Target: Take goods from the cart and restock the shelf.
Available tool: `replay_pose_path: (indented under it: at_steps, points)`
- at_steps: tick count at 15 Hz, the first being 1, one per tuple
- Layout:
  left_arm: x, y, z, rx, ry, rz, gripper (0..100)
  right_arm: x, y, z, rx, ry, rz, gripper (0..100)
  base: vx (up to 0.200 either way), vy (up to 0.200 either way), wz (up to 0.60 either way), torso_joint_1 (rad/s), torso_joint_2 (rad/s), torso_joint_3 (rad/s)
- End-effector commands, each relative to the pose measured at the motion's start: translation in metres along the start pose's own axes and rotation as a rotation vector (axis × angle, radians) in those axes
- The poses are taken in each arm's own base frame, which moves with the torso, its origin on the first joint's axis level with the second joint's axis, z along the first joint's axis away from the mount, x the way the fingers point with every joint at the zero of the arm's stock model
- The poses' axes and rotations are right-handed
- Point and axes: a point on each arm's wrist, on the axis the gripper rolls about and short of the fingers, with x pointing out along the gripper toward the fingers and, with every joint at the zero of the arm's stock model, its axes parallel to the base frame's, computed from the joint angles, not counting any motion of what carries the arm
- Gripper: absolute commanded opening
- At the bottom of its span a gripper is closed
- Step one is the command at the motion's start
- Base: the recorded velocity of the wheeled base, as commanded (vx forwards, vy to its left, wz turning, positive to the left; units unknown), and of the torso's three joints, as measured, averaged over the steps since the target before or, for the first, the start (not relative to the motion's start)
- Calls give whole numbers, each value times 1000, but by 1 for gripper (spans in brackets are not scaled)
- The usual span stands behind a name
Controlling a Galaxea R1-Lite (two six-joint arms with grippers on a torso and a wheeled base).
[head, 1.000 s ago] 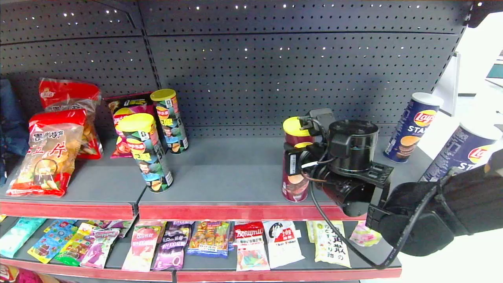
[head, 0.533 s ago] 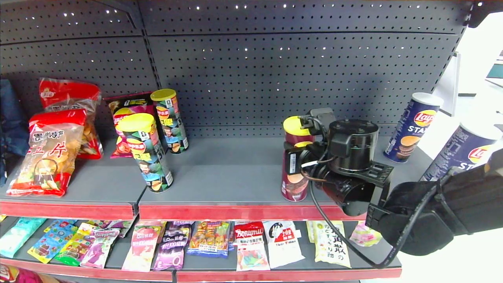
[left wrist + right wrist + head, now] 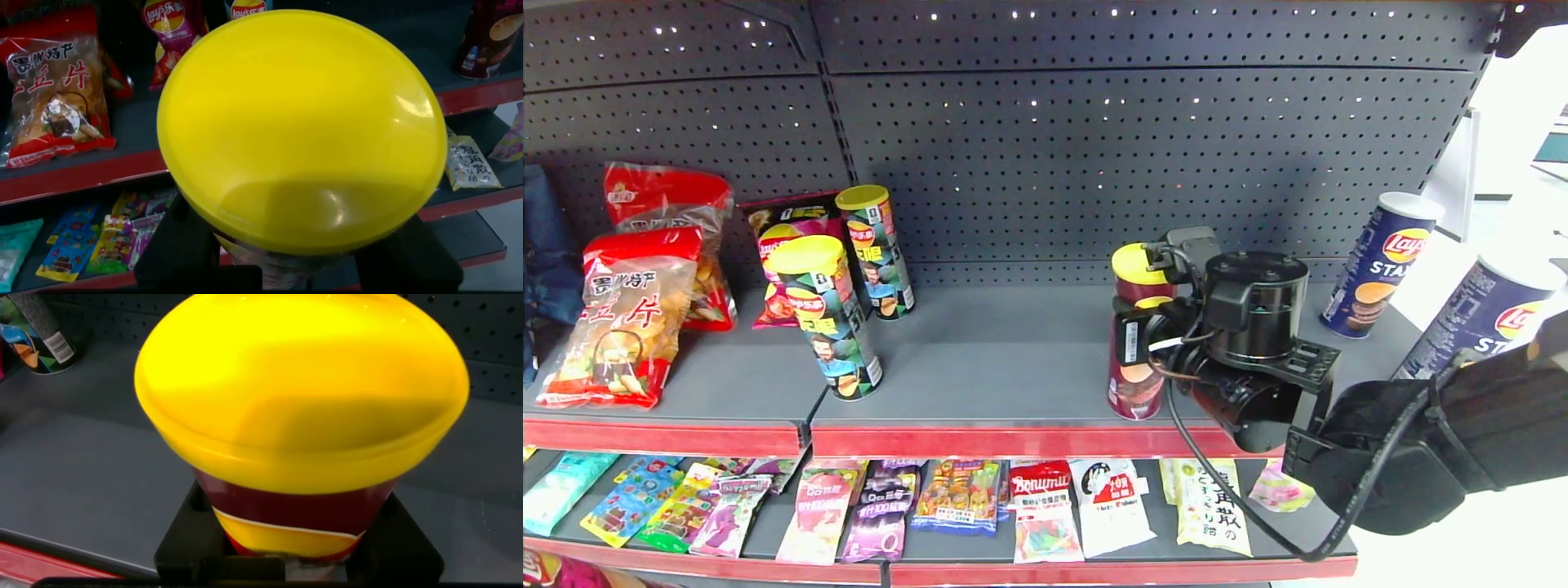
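Note:
In the head view my right gripper [image 3: 1145, 343] is shut on a maroon chip can [image 3: 1135, 392] with a yellow lid. The can stands upright with its base at the front edge of the grey shelf [image 3: 1005, 359]. The right wrist view has the held can [image 3: 302, 384] between the black fingers of the right gripper [image 3: 298, 551]. In the left wrist view my left gripper [image 3: 294, 269] is shut on another yellow-lidded can [image 3: 302, 122], held out in front of the shelves.
Two green-patterned cans [image 3: 827, 318] [image 3: 876, 249] and red snack bags [image 3: 621, 318] fill the shelf's left part. Two blue cans [image 3: 1384, 261] [image 3: 1478, 314] stand at the right end. Bare shelf lies between the green cans and the maroon can. Candy packets [image 3: 956, 498] line the lower shelf.

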Motion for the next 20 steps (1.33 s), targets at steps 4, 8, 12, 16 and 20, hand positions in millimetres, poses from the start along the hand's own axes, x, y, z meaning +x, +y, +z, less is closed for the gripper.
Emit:
replay_pose_path:
  at_steps: [4,8,12,16,20]
  points:
    - [1,0,0,-2,5,-4,0,-2,-1,-5,-10,16,0,0,0,0,0,0,0,0]
    - [0,0,-1,0,-1,-2,0,-4,-2,-10,-18,32,1,0,0,0,0,0,0,0]
    - [0,0,-1,-1,2,-2,0,-6,2,-8,-15,26,13,0,0,0,0,0,0,0]
    - [0,0,-1,0,-2,0,0,-6,4,-8,-16,23,18,0,0,0,0,0,0,0]
    - [0,0,-1,0,-1,-2,0,-7,8,-6,-14,16,27,100,0,0,0,0,0,0]
